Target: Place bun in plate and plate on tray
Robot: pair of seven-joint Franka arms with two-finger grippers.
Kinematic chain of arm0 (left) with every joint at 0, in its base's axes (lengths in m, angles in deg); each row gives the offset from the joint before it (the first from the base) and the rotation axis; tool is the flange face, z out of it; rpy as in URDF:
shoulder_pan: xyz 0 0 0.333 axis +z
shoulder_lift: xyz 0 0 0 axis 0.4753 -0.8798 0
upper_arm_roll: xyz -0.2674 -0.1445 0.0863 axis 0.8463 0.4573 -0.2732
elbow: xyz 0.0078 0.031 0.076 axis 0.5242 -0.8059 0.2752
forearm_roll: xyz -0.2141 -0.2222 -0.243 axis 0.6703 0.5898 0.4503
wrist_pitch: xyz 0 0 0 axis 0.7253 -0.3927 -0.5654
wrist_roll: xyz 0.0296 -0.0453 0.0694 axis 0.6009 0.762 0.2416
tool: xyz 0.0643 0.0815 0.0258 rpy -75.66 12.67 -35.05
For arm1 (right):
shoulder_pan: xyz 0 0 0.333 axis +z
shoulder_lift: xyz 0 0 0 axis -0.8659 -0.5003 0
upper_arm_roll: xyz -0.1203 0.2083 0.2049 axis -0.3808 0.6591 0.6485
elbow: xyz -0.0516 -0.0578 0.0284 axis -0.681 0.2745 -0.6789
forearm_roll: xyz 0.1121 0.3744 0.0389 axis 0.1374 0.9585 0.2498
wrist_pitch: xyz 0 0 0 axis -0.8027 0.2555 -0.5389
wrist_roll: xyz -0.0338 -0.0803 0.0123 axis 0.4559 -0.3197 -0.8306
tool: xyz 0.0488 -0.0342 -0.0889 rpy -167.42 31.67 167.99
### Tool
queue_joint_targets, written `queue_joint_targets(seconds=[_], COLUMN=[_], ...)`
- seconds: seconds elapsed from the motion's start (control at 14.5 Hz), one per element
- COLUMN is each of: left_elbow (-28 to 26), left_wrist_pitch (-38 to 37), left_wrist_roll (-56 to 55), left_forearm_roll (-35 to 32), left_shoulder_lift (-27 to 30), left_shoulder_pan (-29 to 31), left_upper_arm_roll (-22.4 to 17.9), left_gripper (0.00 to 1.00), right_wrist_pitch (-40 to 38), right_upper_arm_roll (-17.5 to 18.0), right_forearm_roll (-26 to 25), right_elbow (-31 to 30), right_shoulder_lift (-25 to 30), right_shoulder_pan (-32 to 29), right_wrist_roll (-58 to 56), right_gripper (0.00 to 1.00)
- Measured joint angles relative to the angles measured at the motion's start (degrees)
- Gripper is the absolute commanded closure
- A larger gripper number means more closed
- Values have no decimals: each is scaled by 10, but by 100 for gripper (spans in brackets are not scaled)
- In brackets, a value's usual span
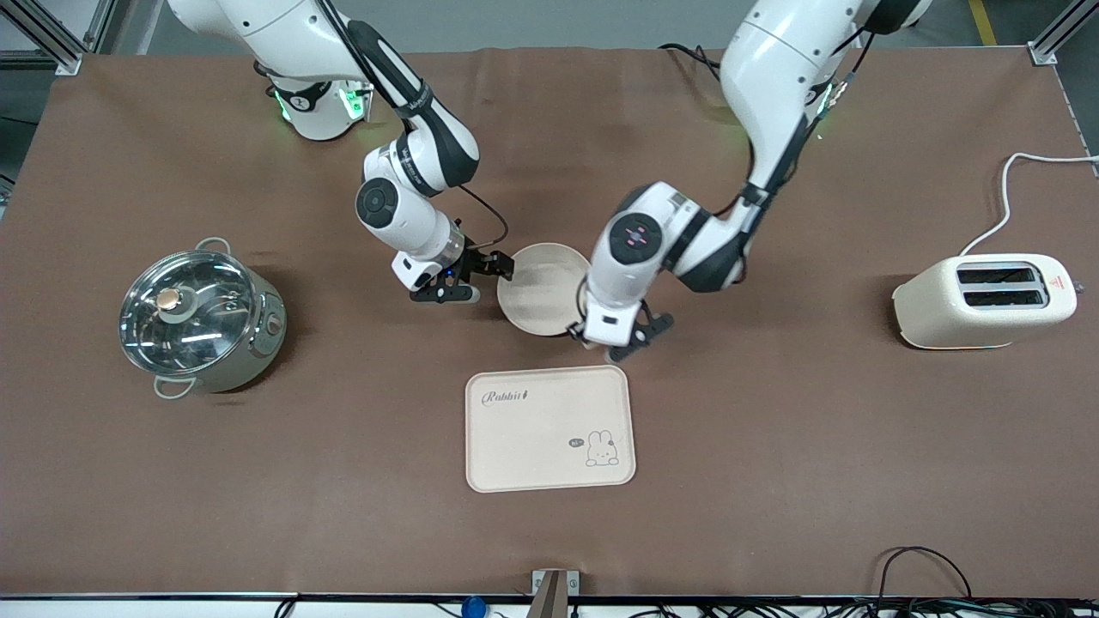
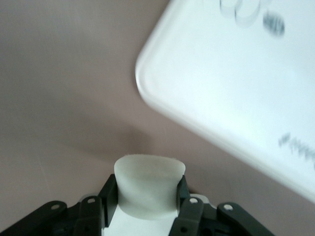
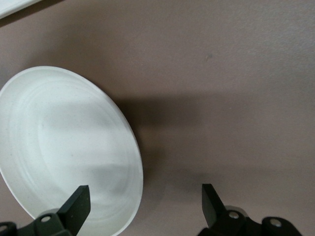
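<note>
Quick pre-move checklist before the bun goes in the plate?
1. Bun held by left gripper, shut on it: ok.
2. Plate bare, nothing in it: ok.
3. Left gripper over the plate: not ok; it sits by the plate's rim, on the side nearer the tray.
4. Right gripper open at the plate's rim: ok.
5. Tray bare for the plate: ok.

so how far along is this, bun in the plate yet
Not yet. Done: the left gripper is shut on the bun, near the plate's edge. The plate is bare, on the table just farther from the front camera than the tray. The right gripper is open beside the plate. Left: drop the bun, move the plate onto the tray.
</note>
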State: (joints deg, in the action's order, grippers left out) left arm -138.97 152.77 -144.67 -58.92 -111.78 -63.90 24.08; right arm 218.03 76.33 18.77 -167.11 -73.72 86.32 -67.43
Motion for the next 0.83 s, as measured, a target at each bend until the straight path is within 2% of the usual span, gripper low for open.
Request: queue_joint_targets(seconds=[0.14,0.28,0.55,0.76,0.83], left_elbow=[-1,-2,-14,-12,-8], left_wrist_pitch=[-16,-45,-55,-55,-59], left_wrist_roll=[-47,-74,-105,-119,-120], left_forearm_roll=[0,0,0,0,0], left_shoulder_lift=[0,0,-3,0,5], left_shoulder_pan=[-35,-58,-64,-62,-59], left_upper_arm_roll=[1,2,9,12,12], left_gripper=[47,41,0,0,0], right_wrist_pitch=[8,11,13,13,13], right_upper_arm_roll=[-1,-2,-2,-2,-2], right_forearm_roll=[8,11,24,30,30], right_elbow=[2,7,25,36,40], right_shoulder_lift=[-8,-19,-41,-53,-55], right_shoulder_pan=[1,1,1,2,4], right_wrist_roll=[3,7,8,10,15], right_gripper=[18,28,39,48,58])
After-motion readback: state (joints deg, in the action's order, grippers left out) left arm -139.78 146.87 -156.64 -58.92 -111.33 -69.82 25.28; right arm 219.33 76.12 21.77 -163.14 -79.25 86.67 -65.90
